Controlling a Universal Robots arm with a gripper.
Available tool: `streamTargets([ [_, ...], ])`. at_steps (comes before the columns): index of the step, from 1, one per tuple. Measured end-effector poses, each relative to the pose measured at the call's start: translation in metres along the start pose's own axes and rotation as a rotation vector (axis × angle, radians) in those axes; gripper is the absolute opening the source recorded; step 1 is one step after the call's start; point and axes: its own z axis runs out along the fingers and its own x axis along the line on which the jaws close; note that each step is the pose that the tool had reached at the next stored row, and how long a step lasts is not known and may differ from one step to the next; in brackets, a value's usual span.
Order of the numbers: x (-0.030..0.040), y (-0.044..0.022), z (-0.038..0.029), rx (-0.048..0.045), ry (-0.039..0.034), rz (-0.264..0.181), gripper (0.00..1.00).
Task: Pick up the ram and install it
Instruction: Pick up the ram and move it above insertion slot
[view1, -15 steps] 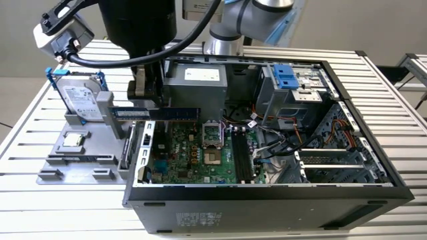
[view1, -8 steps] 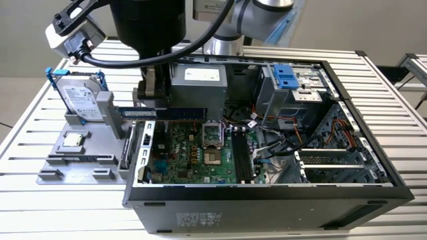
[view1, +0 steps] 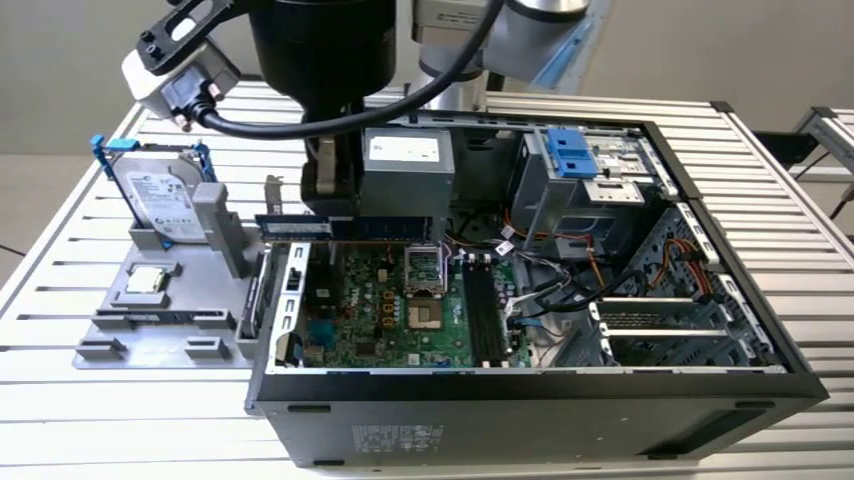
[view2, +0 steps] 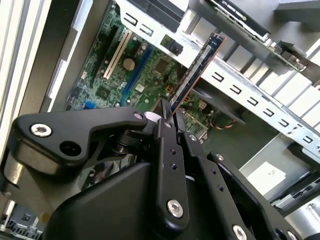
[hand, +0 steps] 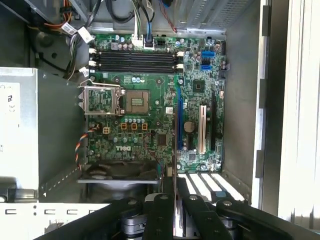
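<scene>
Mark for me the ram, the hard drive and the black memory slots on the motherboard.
ram (view2: 196, 69), second wrist view: middle of the stick's bluish side.
hard drive (view1: 160, 192), exterior view: its silver labelled face.
memory slots (hand: 135, 59), first wrist view: centre of the black slot bank.

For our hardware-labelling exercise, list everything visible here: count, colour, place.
table: one, silver, slatted.
case: one, black, open, on the table.
fixture: one, grey, exterior view's left of case.
motherboard: one, green, inside the case.
memory slots: four, black, on the motherboard.
hard drive: one, silver with blue brackets, upright on the fixture.
processor chip: one, silver, on the fixture.
ram: one, bluish, held above the case.
gripper: one, black, shut on the ram.
</scene>
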Motion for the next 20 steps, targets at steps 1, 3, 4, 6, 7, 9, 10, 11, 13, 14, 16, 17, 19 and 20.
streamTargets([
  [1,0.0000,0.0018,0.0003,0.0000,0.0000,0.000,0.00],
  [3,0.0001,0.0054,0.0009,0.0000,0.0000,0.000,0.00],
  [4,0.0001,0.0072,0.0013,0.0000,0.0000,0.000,0.00],
  [6,0.0002,0.0105,0.0021,0.0000,0.0000,0.000,0.00],
  [7,0.0002,0.0123,0.0025,0.0000,0.0000,0.000,0.00],
  [9,0.0002,0.0157,0.0033,0.0000,0.0000,0.000,0.00],
  [10,0.0003,0.0174,0.0036,0.0000,0.0000,0.000,0.00],
  [11,0.0003,0.0191,0.0040,0.0000,0.0000,0.000,0.00],
  [13,0.0003,0.0227,0.0049,0.0000,0.0000,0.000,0.00],
  [14,0.0004,0.0245,0.0052,0.0000,0.0000,0.000,0.00],
  [16,0.0004,0.0285,0.0060,0.0000,0.0000,0.000,0.00],
  [17,0.0004,0.0305,0.0063,0.0000,0.0000,0.000,0.00],
  [19,0.0005,0.0346,0.0069,0.0000,0.0000,0.000,0.00],
  [20,0.0005,0.0367,0.0072,0.0000,0.0000,0.000,0.00],
])
